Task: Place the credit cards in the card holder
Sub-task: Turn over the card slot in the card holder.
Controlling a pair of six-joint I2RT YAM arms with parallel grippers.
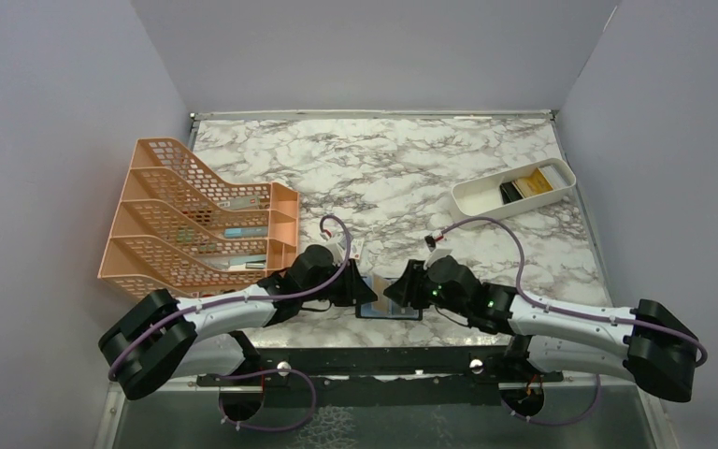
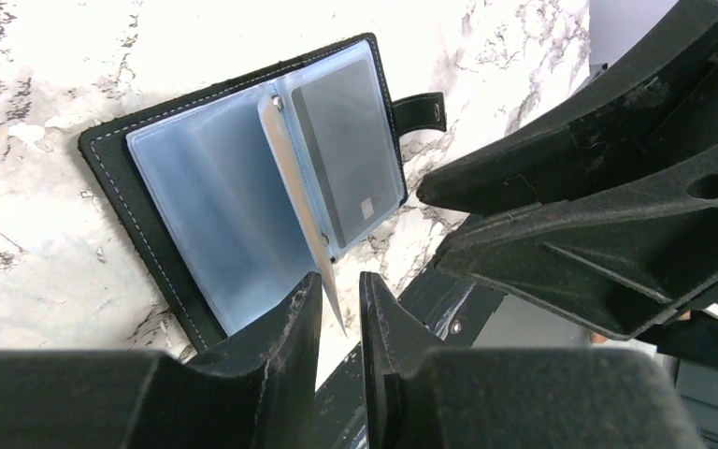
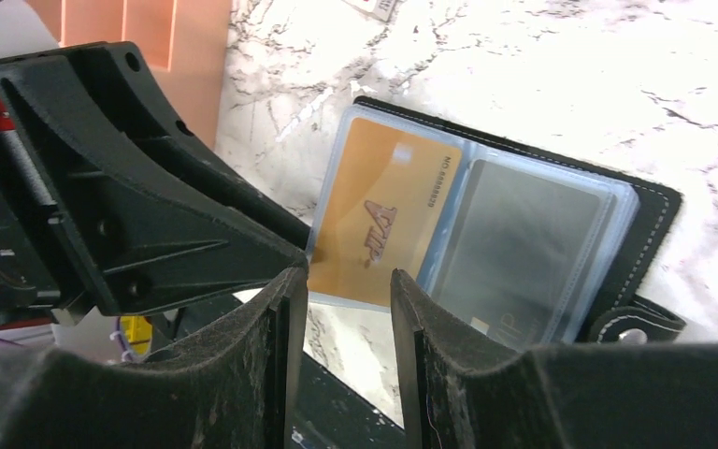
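Observation:
The card holder (image 1: 388, 310) lies open on the marble near the front edge, between my two grippers. In the left wrist view its black cover (image 2: 117, 178) frames blue-grey clear sleeves. One sleeve leaf stands up with a yellow-gold card (image 3: 383, 220) in it, edge-on in the left wrist view (image 2: 290, 178). A dark card (image 3: 514, 253) sits in the sleeve beside it. My left gripper (image 2: 341, 285) is narrowly open, the leaf's corner between its tips. My right gripper (image 3: 346, 281) is open and empty, over the holder, at the raised leaf's edge.
A white oblong tray (image 1: 472, 196) at the back right holds more black and yellow cards. An orange mesh file rack (image 1: 196, 220) stands at the left. A small white piece (image 1: 358, 248) lies behind the left gripper. The holder's snap strap (image 3: 631, 323) sticks out sideways.

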